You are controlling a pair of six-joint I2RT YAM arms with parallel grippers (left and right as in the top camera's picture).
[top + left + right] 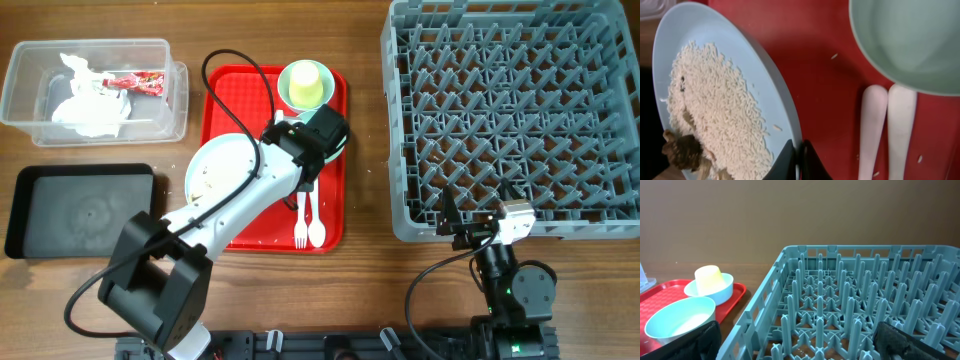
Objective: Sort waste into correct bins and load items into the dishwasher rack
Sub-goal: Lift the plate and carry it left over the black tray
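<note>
Left gripper (pixel 799 159): tips pressed together at the right rim of the blue plate (pixel 700 27); the rim is pinched. Plate: lifted above the left half of the red tray (pixel 810 75), carrying rice (pixel 715 105). Right gripper (pixel 478 218): spread wide, empty, at the near edge of the grey rack (pixel 510 110).

L jaws closed, R jaws wide
</note>
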